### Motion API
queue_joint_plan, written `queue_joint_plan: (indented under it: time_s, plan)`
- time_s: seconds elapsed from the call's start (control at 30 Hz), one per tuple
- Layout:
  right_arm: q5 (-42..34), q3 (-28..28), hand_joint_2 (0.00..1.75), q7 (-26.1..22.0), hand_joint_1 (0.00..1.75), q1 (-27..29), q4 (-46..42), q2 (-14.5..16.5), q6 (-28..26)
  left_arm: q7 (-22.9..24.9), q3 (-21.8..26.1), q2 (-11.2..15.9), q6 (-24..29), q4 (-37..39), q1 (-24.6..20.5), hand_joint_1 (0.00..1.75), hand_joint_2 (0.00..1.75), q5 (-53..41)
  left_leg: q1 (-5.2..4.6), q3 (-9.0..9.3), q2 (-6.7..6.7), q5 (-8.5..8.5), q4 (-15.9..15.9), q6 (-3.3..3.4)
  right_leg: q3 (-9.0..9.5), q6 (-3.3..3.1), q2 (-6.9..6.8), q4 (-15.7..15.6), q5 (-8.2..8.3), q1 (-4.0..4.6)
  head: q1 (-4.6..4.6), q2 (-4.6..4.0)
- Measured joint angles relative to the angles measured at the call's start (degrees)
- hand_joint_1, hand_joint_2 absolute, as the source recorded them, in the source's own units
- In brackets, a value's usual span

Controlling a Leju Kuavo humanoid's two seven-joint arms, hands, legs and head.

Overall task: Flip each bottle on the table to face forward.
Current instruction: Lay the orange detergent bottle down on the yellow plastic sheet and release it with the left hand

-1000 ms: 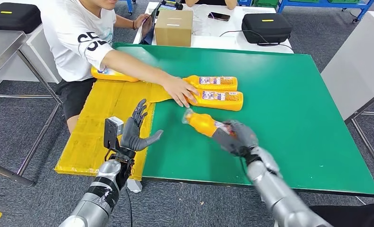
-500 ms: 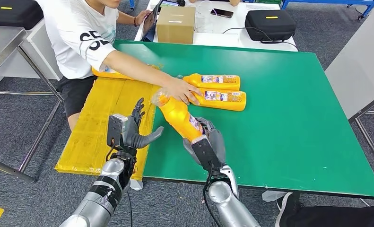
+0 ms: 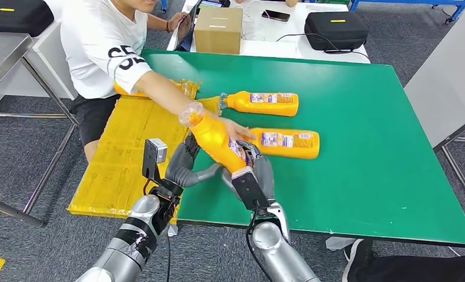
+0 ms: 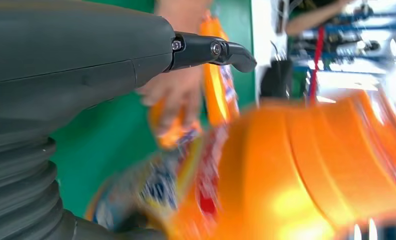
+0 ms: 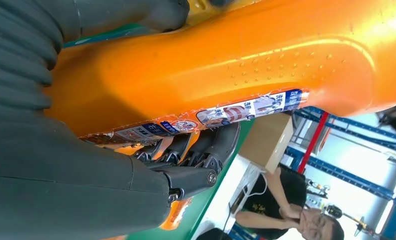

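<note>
4 orange bottles show: the right hand [image 3: 254,171] grasps one, the held bottle [image 3: 217,140], lifted above the green table [image 3: 359,176] near its front-left corner, cap end tilted up toward the left edge. The left hand [image 3: 184,167] is just beside it, fingers spread, holding nothing. A person's hand [image 3: 237,128] touches the near bottle [image 3: 288,143] lying mid-table; the far bottle [image 3: 264,103] lies behind it.

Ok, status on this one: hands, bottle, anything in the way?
Right hand grips orange bottle, lifted. Left hand open alongside. Person's hand on lying bottle.
</note>
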Motion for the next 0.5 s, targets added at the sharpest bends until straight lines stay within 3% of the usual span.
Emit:
queue_joint_plan:
  time_s: [0.4, 0.5]
  plan:
    - [0.0, 0.4, 1.75, -0.1, 1.75, -0.5, 0.5, 0.2, 0.1, 0.2, -1.4, 0.0, -0.7, -1.8, 0.5, 0.0, 1.75, 0.8, 0.0, -0.03, 0.0, 0.0, 0.0, 0.0, -0.02, 0.0, 0.0, 0.0, 0.0, 0.0, 0.01, 0.0]
    - [1.7, 2.2, 1.75, 0.8, 1.75, -1.6, 1.8, 1.0, 1.5, 0.2, -2.9, 0.0, 1.3, -4.6, 1.6, 0.0, 1.75, 0.2, 0.0, -0.07, 0.0, 0.0, 0.0, 0.0, -0.08, 0.0, 0.0, 0.0, 0.0, 0.0, 0.01, 0.0]
